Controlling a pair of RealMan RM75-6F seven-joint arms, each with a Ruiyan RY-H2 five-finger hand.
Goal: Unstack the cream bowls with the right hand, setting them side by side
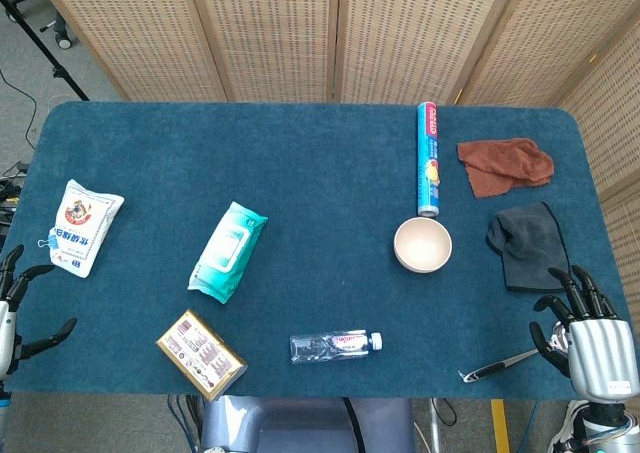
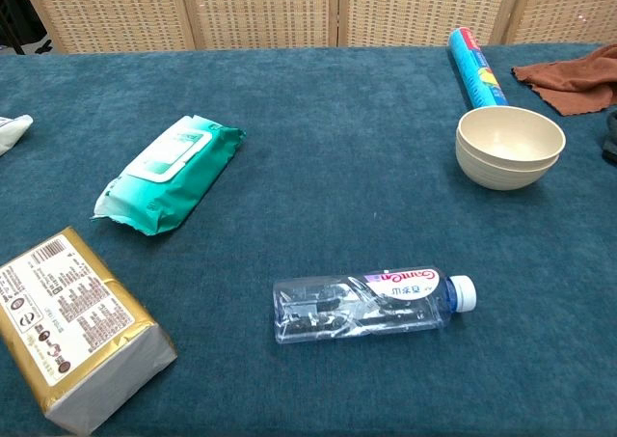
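Note:
The cream bowls (image 1: 422,244) sit stacked, one nested in the other, right of the table's centre; the chest view shows the stack (image 2: 509,146) upright with two rims visible. My right hand (image 1: 584,331) hovers at the table's front right corner, fingers spread and holding nothing, well apart from the bowls. At the front left edge my left hand (image 1: 18,308) is partly in view, its fingers apart and empty. Neither hand shows in the chest view.
A blue tube (image 1: 429,158) lies just behind the bowls. A rust cloth (image 1: 504,164) and a dark grey cloth (image 1: 528,244) lie to their right. A water bottle (image 1: 335,345), wet-wipes pack (image 1: 227,251), gold box (image 1: 200,354), white pouch (image 1: 82,226) and metal ladle (image 1: 500,364) are scattered about.

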